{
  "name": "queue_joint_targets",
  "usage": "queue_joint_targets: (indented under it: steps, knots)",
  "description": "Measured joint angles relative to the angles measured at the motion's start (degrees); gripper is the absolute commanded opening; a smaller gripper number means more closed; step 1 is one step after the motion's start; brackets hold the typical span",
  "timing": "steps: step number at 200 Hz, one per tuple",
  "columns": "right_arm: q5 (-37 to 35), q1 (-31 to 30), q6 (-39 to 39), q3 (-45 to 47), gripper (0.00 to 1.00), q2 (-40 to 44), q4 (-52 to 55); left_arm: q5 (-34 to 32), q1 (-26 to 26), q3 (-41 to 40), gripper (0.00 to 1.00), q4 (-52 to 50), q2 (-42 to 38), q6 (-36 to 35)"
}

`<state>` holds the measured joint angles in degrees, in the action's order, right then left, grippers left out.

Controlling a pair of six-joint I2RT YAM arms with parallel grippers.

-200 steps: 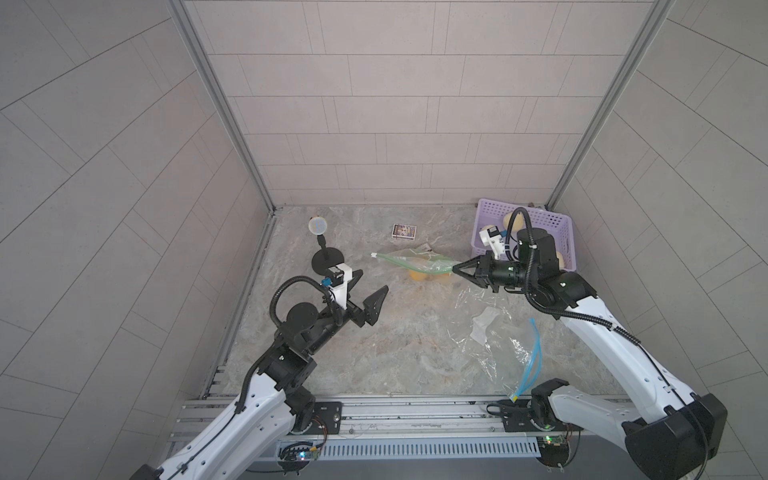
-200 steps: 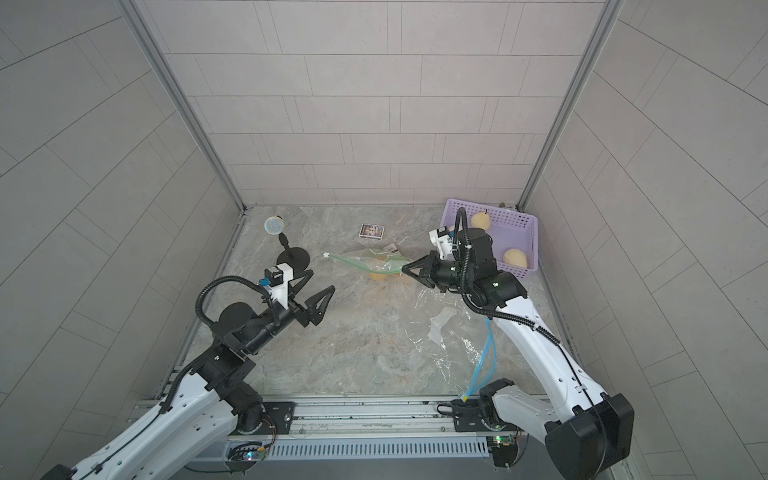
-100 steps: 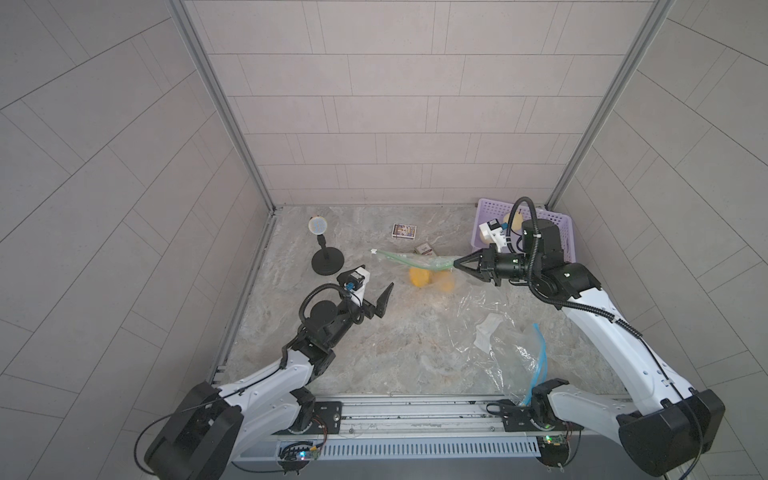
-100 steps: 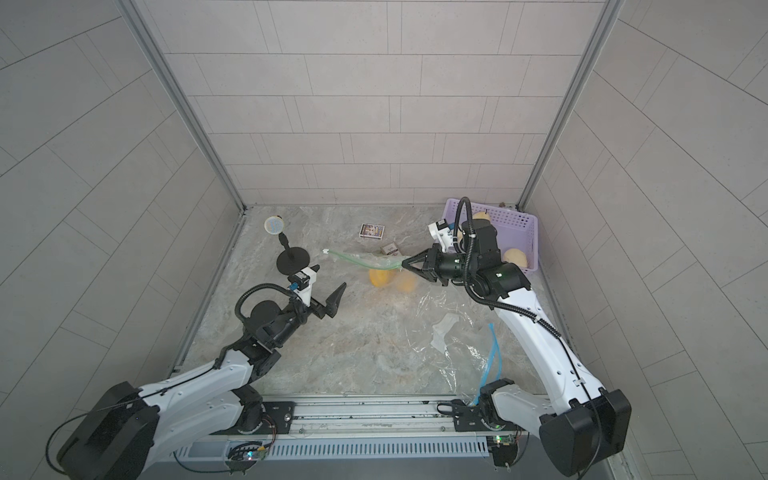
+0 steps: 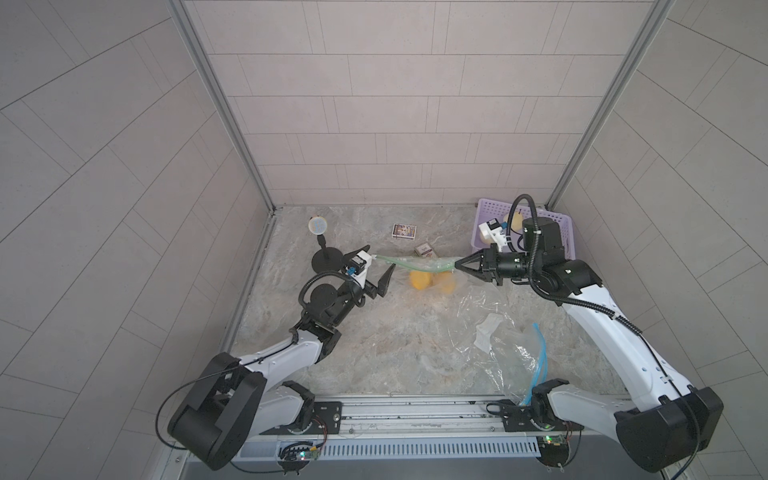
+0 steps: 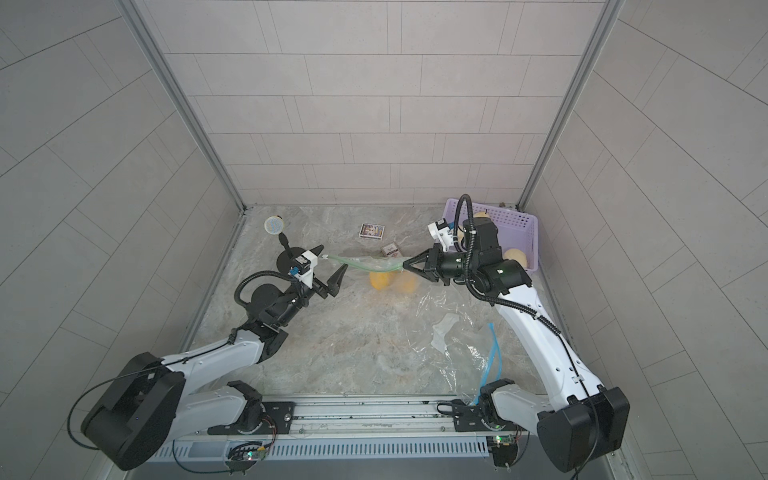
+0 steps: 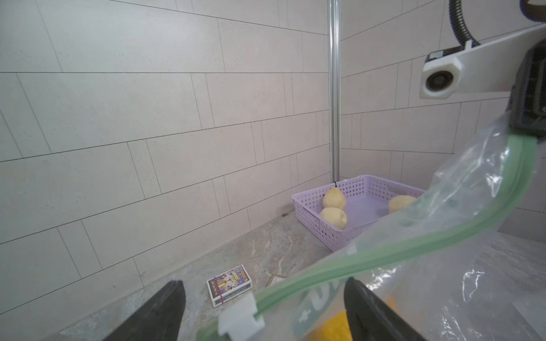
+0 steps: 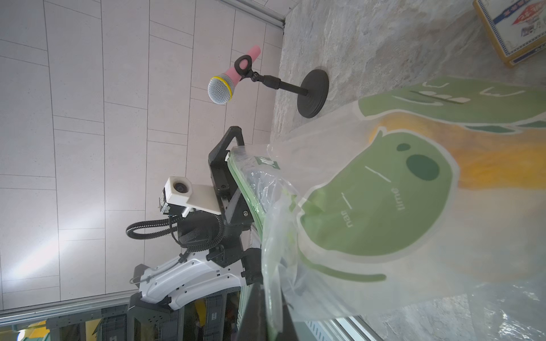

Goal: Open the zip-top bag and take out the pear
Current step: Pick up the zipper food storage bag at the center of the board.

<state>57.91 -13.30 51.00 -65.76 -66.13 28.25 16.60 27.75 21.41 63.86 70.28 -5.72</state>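
The right gripper [image 5: 457, 264] is pinched tight on one end of the zip-top bag [image 5: 415, 264], just right of centre in both top views. The left gripper [image 5: 375, 262] is left of centre with its fingers [image 7: 161, 310] spread apart around the bag's other end. In the left wrist view the white slider [image 7: 240, 320] sits between them, apart from both.

The bag spans the gap between the two grippers, and its green zip strip [image 6: 357, 262] runs as a slightly sagging line across the middle of the frame. The film is clear and crinkled, printed with a large green cartoon shape [image 8: 384, 206] bearing the words "nap" and "time". The pear [image 5: 419, 279] shows through as a yellow-orange lump just below the strip, with a hazier yellow patch right of it. I cannot tell whether the bag's bottom touches the bench [image 5: 374, 353].

In the upper right of the bench a purple basket [image 5: 565, 232] holds pale fruit [image 7: 334, 217].
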Motion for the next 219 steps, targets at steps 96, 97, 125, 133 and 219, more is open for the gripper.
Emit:
queue_joint_targets:
  steps: [96,97,125,133,219]
  knots:
    - [2.19,3.63,-1.55,-1.20,0.00,-2.38,0.81,16.90,-0.35,7.54,0.00,-3.28,3.26,8.11]
    - [2.23,3.76,-1.57,-1.25,0.00,-2.43,0.85,16.90,-0.35,7.54,0.00,-3.41,3.15,8.11]
    - [3.54,6.27,-1.66,-3.91,0.22,-3.89,1.70,17.25,-0.35,8.37,0.00,-11.13,-1.73,8.33]
    - [3.78,6.86,-2.08,-5.35,0.31,-4.57,2.03,17.38,-0.35,9.53,0.00,-13.44,-2.62,8.52]
    - [-9.84,0.20,-29.14,-35.60,0.63,-8.68,24.57,22.45,-0.28,29.40,0.00,-44.89,-5.68,8.59]
